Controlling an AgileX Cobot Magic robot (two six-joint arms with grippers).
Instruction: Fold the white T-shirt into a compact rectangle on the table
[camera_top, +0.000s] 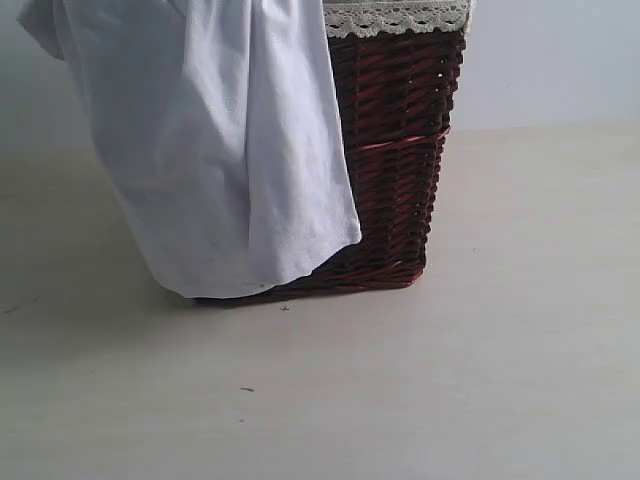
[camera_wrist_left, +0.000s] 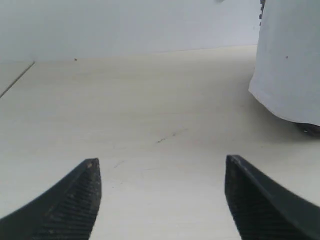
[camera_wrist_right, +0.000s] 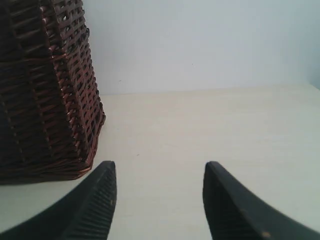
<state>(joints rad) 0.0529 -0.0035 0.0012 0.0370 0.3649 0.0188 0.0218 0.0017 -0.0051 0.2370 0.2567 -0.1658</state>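
The white T-shirt (camera_top: 210, 150) hangs out of a dark wicker basket (camera_top: 395, 160) and drapes down its side to the table (camera_top: 400, 390). In the left wrist view a lobe of the T-shirt (camera_wrist_left: 292, 65) hangs at the far side, well away from the fingers. My left gripper (camera_wrist_left: 161, 165) is open above bare table, nothing between its dark ribbed fingers. My right gripper (camera_wrist_right: 160, 167) is open too, high over the table, with the basket (camera_wrist_right: 45, 90) just off one finger. Neither gripper shows in the exterior view.
White lace trim (camera_top: 395, 18) runs along the basket's rim. A pale wall (camera_wrist_right: 200, 45) rises behind the table. A seam or table edge (camera_wrist_left: 17, 79) crosses one corner of the left wrist view. Bare tabletop (camera_top: 540, 300) stretches to the basket's right and front.
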